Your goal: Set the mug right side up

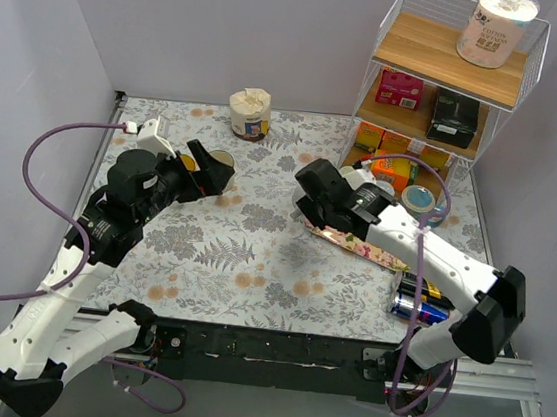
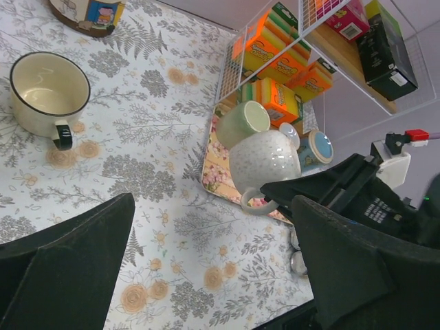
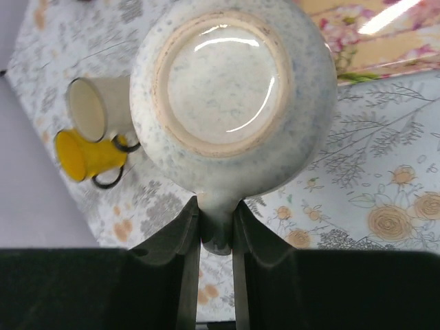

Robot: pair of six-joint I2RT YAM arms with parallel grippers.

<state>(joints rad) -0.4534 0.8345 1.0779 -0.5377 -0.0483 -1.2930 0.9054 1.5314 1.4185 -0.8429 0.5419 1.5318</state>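
Note:
A speckled grey-white mug (image 3: 234,96) has its unglazed bottom facing the right wrist camera. My right gripper (image 3: 216,206) is shut on its handle. In the left wrist view the mug (image 2: 265,161) hangs over the left end of a floral tray (image 2: 214,175), with the right gripper's black fingers (image 2: 323,185) at its handle. In the top view my right gripper (image 1: 315,201) covers the mug. My left gripper (image 2: 213,206) is open and empty, well apart from the mug; in the top view it (image 1: 208,168) hovers at the table's left.
A cream mug (image 2: 48,93) stands upright beside a yellow mug (image 3: 79,155) on the left. A green cup (image 2: 242,124) and a blue-lidded jar (image 2: 317,146) stand on the tray. A wire rack (image 1: 443,86) stands back right, cans (image 1: 419,300) near right, and a paper roll (image 1: 250,113) at the back.

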